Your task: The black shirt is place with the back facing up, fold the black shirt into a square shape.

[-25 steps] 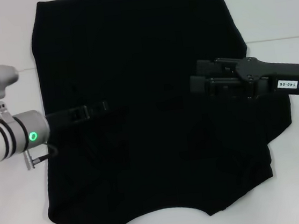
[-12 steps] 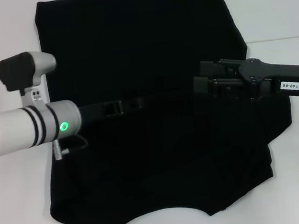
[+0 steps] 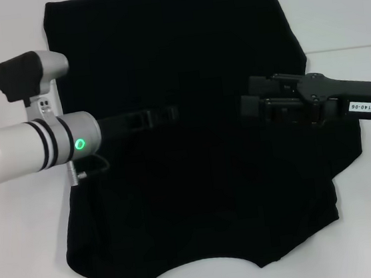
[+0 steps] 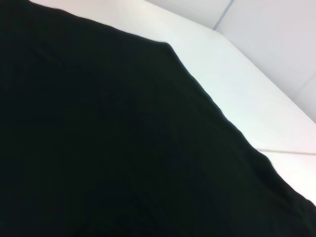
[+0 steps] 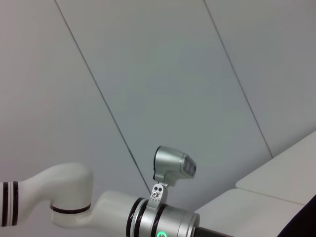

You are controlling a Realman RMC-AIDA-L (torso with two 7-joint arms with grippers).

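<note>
The black shirt [image 3: 176,53] lies spread flat on the white table [image 3: 25,264], with its curved neckline at the near edge. My left gripper [image 3: 171,114] reaches in from the left, low over the shirt's middle, black against the black cloth. My right gripper [image 3: 248,108] hovers over the shirt's right half, pointing toward the left one with a gap between them. In the left wrist view the black shirt [image 4: 108,148] fills most of the picture, with the white table [image 4: 237,89] beyond its edge. The right wrist view shows the left arm [image 5: 163,217] and only a corner of the shirt.
Bare white table [image 3: 369,225] lies on both sides of the shirt and along the near edge. A seam in the tabletop [image 3: 346,48] runs across behind the arms. A grey panelled wall [image 5: 148,74] fills the right wrist view.
My left arm has swung to the right, farther over the shirt's middle. The shirt's near left edge has shifted a little inward. The right arm has hardly moved.
</note>
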